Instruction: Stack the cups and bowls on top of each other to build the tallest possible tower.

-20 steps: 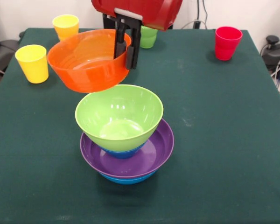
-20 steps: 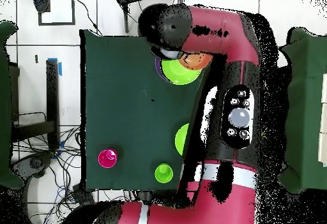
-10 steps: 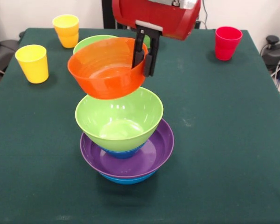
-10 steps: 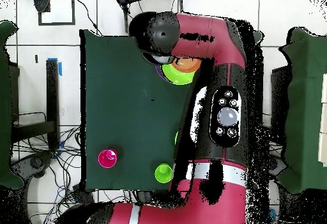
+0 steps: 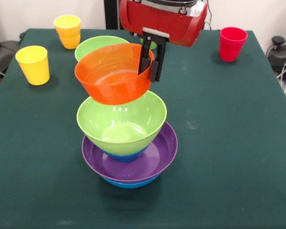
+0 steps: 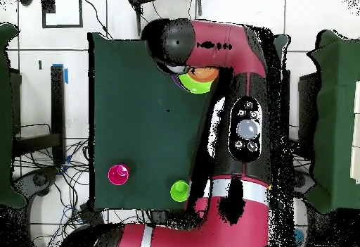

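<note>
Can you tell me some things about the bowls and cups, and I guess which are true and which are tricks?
1. The gripper holds the orange bowl by its rim. True.
2. The orange bowl sits on the table. False: it hangs in the air above the tower.
3. The tower's top bowl is light green. True.
4. The red cup is inside the purple bowl. False: it stands alone on the table.
5. A yellow cup stands upright on the table. True.
</note>
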Motion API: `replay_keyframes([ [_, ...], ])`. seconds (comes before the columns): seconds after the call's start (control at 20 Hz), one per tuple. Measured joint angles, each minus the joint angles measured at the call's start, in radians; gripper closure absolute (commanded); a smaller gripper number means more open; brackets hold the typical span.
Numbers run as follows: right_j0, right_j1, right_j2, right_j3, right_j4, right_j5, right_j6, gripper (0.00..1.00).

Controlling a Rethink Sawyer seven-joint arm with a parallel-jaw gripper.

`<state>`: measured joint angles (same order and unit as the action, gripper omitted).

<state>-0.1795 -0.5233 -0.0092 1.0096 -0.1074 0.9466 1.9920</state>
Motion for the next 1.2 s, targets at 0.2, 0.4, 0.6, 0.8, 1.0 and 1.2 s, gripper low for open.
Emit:
replay_keyframes([
  [0.2,0.000,0.002,0.000,0.006,0.000,-0.007,0.000,1.00],
  [0.4,0.000,0.005,0.000,0.006,0.000,-0.028,0.000,1.00],
  [0.6,0.000,0.008,0.000,0.006,0.000,-0.050,0.000,1.00],
  [0.8,0.000,0.010,0.000,0.007,0.000,-0.068,0.000,1.00],
  [1.0,0.000,0.012,0.000,0.007,0.000,-0.079,0.000,1.00],
  [1.2,0.000,0.014,-0.001,0.007,0.000,-0.082,0.000,1.00],
])
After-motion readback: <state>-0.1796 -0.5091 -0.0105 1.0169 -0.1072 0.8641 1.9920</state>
